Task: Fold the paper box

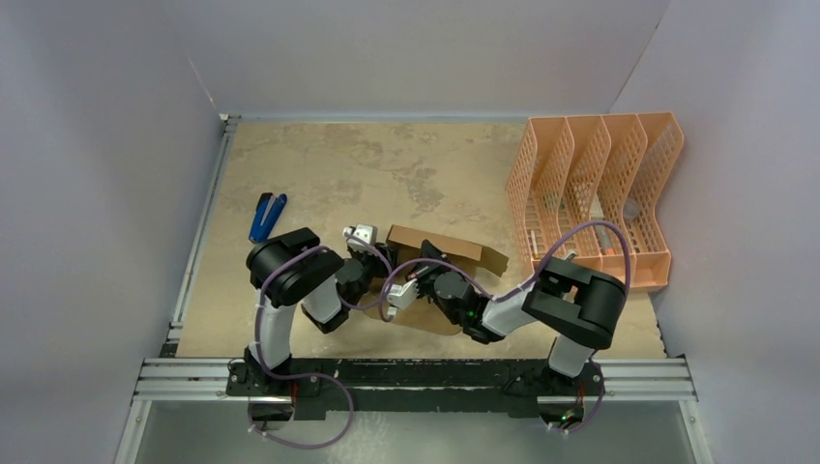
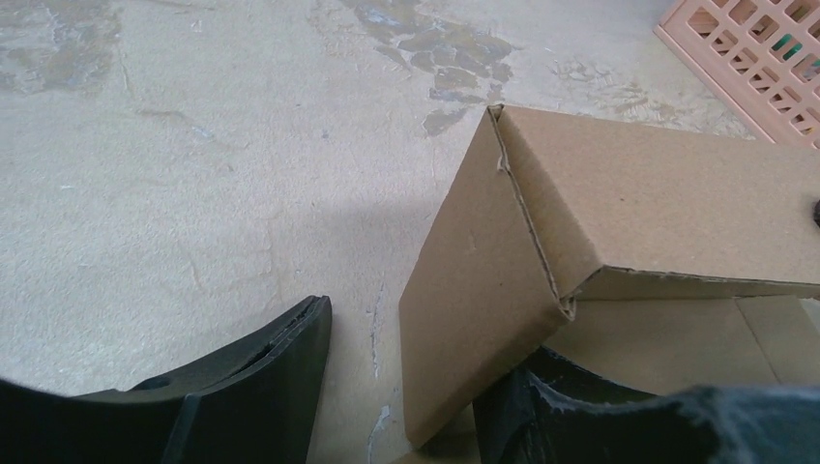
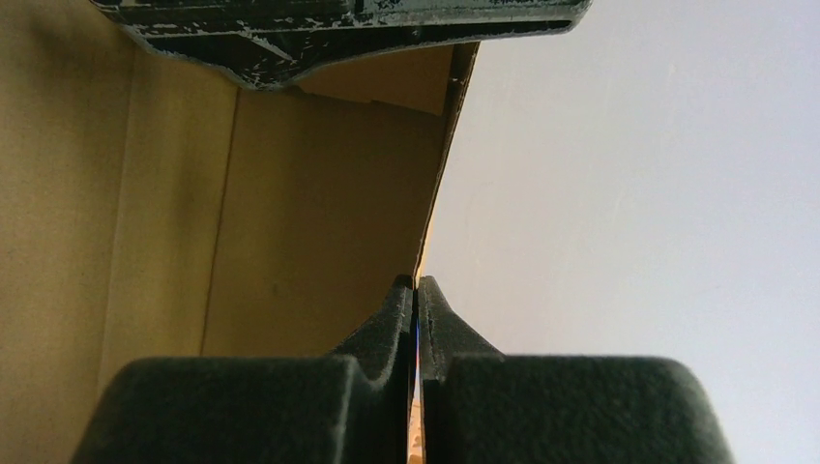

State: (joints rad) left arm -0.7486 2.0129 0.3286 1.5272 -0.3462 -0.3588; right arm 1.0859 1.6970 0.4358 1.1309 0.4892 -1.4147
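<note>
Plain white walls (image 1: pixel 406 48) enclose a mottled beige tabletop (image 1: pixel 387 164); even light.

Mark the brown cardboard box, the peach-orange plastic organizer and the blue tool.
Brown cardboard paper box (image 2: pixel 667 208): left wrist view, folded flap.
Peach-orange perforated plastic organizer (image 1: pixel 538 188): top view, mesh wall.
Blue tool (image 1: pixel 263 217): top view, handle.

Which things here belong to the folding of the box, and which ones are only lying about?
For the job: paper box, right gripper shut on its edge, left gripper open around a flap.
Lying about: blue tool, orange file organizer.
</note>
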